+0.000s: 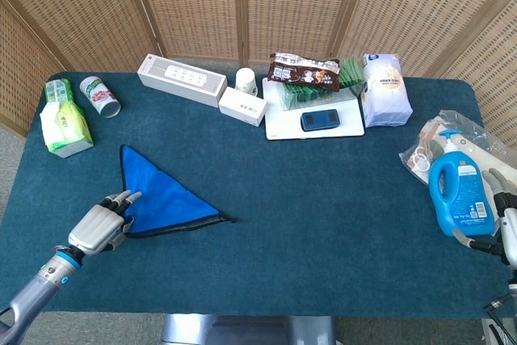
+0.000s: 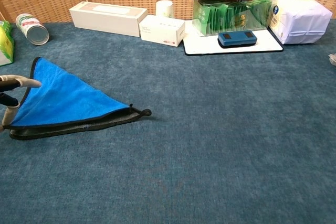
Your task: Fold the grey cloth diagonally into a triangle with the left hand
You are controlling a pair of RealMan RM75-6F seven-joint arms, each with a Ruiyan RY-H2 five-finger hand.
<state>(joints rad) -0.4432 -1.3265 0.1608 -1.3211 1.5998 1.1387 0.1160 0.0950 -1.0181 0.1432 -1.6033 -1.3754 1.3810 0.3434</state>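
Note:
The grey cloth lies folded into a triangle at the front left of the table, blue face up. A thin grey strip of the lower layer shows along its near edge. My left hand sits at the triangle's left side, and its fingers straddle the cloth's left edge, pinching it low over the table. My right hand rests at the far right edge beside a blue bottle, fingers apart and holding nothing.
Along the back stand a tissue pack, a tipped can, a long white box, a small white box, a cup, and a white tray with snacks and a dark case. A white bag stands beside it.

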